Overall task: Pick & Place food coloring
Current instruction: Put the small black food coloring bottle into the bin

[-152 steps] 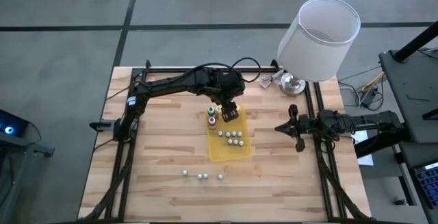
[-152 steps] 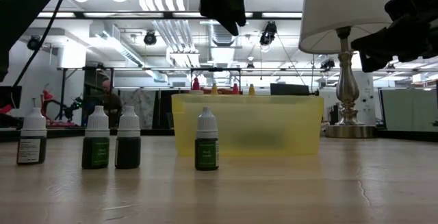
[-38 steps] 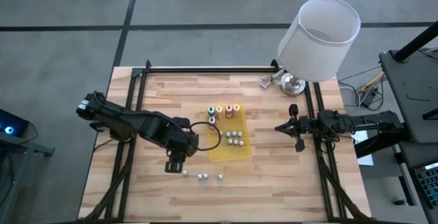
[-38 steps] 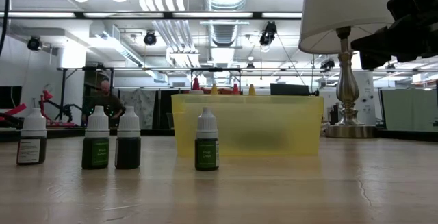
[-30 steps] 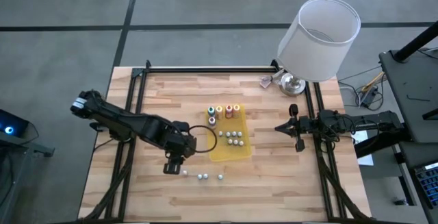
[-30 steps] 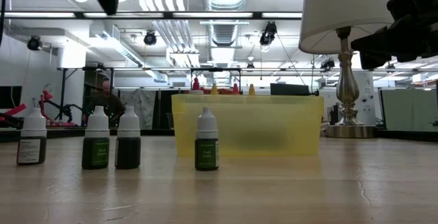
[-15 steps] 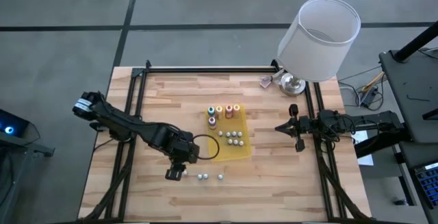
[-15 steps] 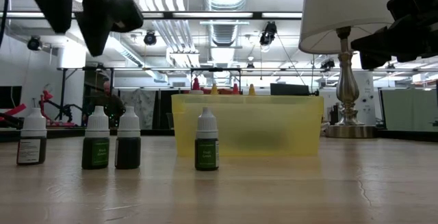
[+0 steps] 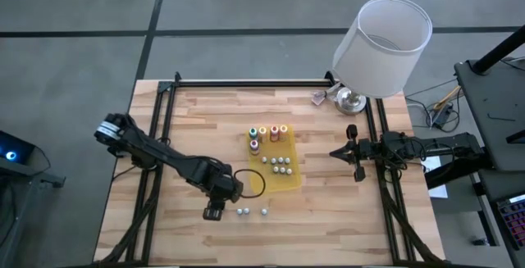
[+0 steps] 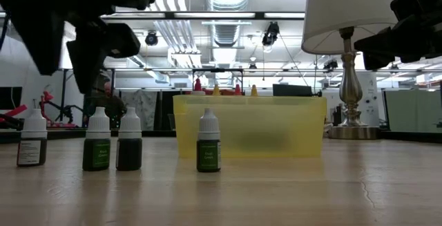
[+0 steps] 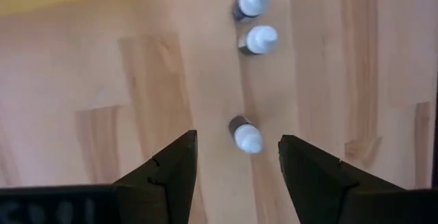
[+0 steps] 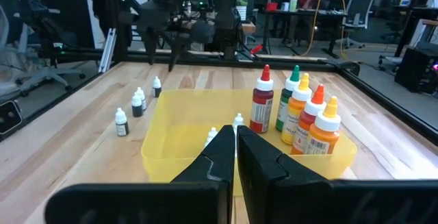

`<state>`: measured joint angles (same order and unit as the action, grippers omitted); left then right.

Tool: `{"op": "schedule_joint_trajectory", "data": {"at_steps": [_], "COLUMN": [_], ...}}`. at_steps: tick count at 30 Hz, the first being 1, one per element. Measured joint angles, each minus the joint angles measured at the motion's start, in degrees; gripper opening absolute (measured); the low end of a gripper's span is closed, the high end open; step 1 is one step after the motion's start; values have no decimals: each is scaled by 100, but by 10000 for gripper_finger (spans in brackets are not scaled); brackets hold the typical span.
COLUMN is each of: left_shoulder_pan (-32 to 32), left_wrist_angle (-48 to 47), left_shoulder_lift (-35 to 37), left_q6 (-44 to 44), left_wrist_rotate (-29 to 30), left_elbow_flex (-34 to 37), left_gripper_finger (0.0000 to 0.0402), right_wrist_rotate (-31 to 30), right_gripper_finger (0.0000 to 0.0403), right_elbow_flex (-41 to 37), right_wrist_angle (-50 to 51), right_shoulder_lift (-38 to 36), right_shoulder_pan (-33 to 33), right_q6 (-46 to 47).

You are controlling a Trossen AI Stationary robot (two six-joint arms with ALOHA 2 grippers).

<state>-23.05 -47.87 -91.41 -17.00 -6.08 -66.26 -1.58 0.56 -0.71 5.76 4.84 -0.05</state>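
Several small dark food coloring bottles with white caps stand upright on the wood near the table's front edge. The leftmost bottle (image 11: 245, 135) (image 10: 32, 139) is below my left gripper (image 9: 215, 211) (image 10: 63, 74). That gripper is open and points steeply down, with a finger on either side of the bottle and above it, not touching. Two more bottles (image 11: 259, 40) (image 10: 97, 139) stand close together beyond it, and another (image 10: 208, 142) in front of the yellow tray (image 9: 275, 184). My right gripper (image 9: 357, 155) waits shut at the table's right edge.
The yellow tray (image 12: 164, 148) holds several small white-capped bottles and, at its far end, taller squeeze bottles (image 9: 267, 133). A black cable loop (image 9: 250, 182) on my left arm hangs over the tray's near left corner. A lamp with a white shade (image 9: 381, 34) stands at the far right corner.
My left gripper has come down and moved toward the table's near edge and left, over the leftmost small bottle. It has stayed open. The bottles have not moved.
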Motion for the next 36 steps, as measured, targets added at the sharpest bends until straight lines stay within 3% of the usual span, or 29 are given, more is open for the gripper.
{"op": "schedule_joint_trajectory", "data": {"at_steps": [15,36], "left_shoulder_pan": [-416,-428], "left_wrist_angle": [204,760], "left_shoulder_lift": [-351,-486], "left_q6": [-152,-604], "left_wrist_rotate": [-20,19], "left_elbow_flex": [14,577], "left_gripper_finger": [177,177], "right_wrist_rotate": [0,0], "right_gripper_finger": [9,9], "right_elbow_flex": [0,0], "right_wrist_angle": [0,0], "right_shoulder_lift": [1,9], "right_shoulder_pan": [0,0], "right_q6": [0,0]}}
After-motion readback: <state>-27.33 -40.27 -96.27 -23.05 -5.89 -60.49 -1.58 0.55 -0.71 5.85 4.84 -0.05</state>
